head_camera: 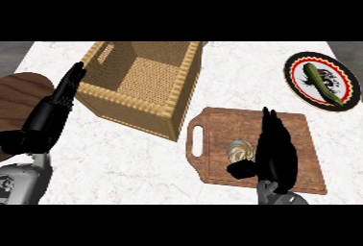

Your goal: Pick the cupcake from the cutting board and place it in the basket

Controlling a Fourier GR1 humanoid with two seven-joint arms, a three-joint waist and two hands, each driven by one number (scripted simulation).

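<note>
Cupcake (240, 152) lies on the cutting board (227, 122), a little left of the board's middle and towards its near edge, just beside the right hand (275, 149). That hand stands over the board with its fingers stretched straight towards the far side, and its thumb (242, 169) juts out to the left, just below the cupcake at its near side. The fingers run along the cupcake's right side, so the cupcake sits in the angle between thumb and fingers; nothing is curled round it, and whether the hand touches it cannot be told. The cupcake looks small, pale and creamy, with a swirled top in tan and grey; its right edge is hidden by the hand.

The board is brown wood with a slot handle at its left end, and it rests on the white marbled worktop (127, 158). To the left and farther off stands the woven basket (183, 77), well apart from the cupcake. The left hand (65, 91) shows at the left, beside the basket's left wall, fingers straight and holding nothing. A plate (297, 79) with a cucumber (322, 84) lies at the far right.
</note>
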